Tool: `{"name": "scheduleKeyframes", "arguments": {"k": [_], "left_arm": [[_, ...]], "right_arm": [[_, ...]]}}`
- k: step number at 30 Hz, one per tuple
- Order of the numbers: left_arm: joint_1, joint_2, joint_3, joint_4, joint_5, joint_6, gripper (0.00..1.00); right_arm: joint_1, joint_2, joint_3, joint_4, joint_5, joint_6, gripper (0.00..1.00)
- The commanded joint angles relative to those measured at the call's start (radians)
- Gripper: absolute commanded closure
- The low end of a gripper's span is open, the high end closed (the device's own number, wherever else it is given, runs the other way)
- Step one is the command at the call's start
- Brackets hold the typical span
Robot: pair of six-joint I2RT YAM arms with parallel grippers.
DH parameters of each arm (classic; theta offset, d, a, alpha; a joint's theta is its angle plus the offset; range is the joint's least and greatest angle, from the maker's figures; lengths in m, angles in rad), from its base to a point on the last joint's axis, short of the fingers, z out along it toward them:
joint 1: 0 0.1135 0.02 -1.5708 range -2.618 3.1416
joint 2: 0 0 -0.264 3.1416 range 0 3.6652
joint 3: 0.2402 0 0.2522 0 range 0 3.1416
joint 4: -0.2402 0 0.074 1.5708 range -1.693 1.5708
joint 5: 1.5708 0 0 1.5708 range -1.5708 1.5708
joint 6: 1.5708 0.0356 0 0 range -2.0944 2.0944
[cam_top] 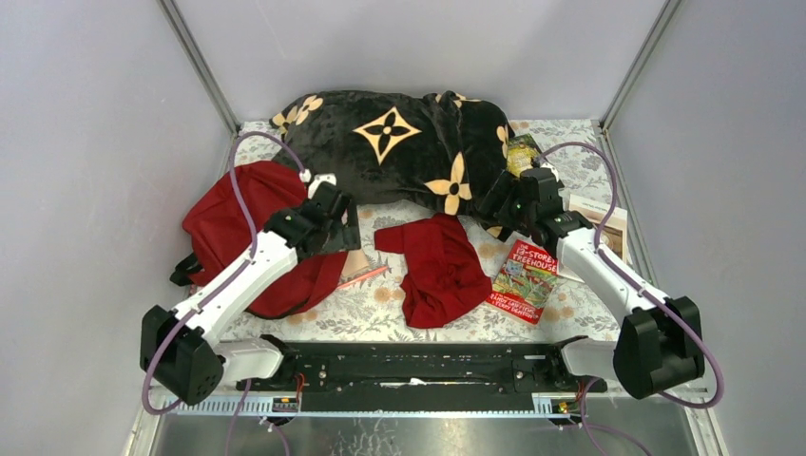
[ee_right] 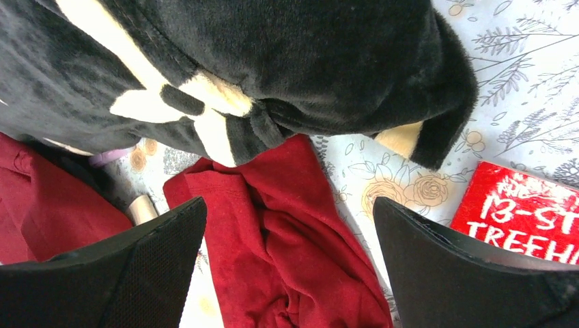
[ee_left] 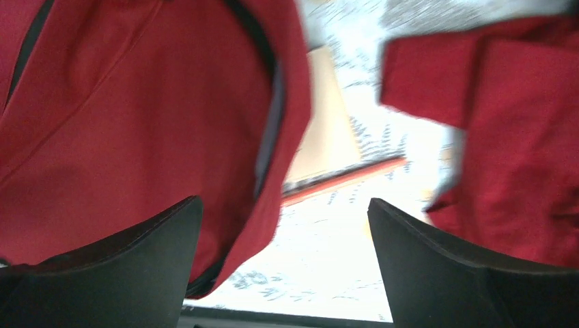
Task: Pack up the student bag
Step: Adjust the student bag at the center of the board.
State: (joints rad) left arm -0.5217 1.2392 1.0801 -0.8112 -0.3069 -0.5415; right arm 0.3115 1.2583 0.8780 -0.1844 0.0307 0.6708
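Note:
The student bag [cam_top: 233, 233], a large red backpack with black zipper lines, lies at the left of the table. Its edge fills the left of the left wrist view [ee_left: 136, 123]. My left gripper [cam_top: 344, 233] hangs open over the bag's right edge [ee_left: 283, 225], which shows between its fingers. A tan notebook with a red edge [ee_left: 328, 143] pokes out from beside the bag. My right gripper [cam_top: 501, 211] stands open [ee_right: 290, 225] above a dark-red cloth [ee_right: 287, 253], by the corner of the black plush blanket [ee_right: 273, 61].
The black blanket with tan flowers [cam_top: 399, 142] covers the back of the table. The dark-red cloth [cam_top: 439, 271] lies in the middle. A red Treehouse book [cam_top: 525, 280] lies right of it, a pale book [cam_top: 608, 223] farther right, and a green book [cam_top: 521, 152] by the blanket.

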Motion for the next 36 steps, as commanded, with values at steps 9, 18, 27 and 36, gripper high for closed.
{"name": "scheduleKeyframes", "arguments": {"k": [9,18,27,36], "left_arm": [[-0.026,0.204,-0.193,-0.014,-0.262,-0.200,0.46],[0.007,0.125,0.128,-0.280,-0.153,-0.073,1.00],[0.075,0.219,0.467,-0.291,0.397,-0.008,1.00],[0.086,0.373,0.297,0.236,0.771,-0.271,1.00]], "right_arm": [[0.005,0.016,0.034,0.064,-0.069,0.038,0.00],[0.006,-0.025,0.000,0.057,-0.082,0.037,0.00],[0.019,0.007,0.034,0.067,-0.123,0.059,0.00],[0.020,-0.086,-0.035,0.044,-0.045,0.055,0.00]]}}
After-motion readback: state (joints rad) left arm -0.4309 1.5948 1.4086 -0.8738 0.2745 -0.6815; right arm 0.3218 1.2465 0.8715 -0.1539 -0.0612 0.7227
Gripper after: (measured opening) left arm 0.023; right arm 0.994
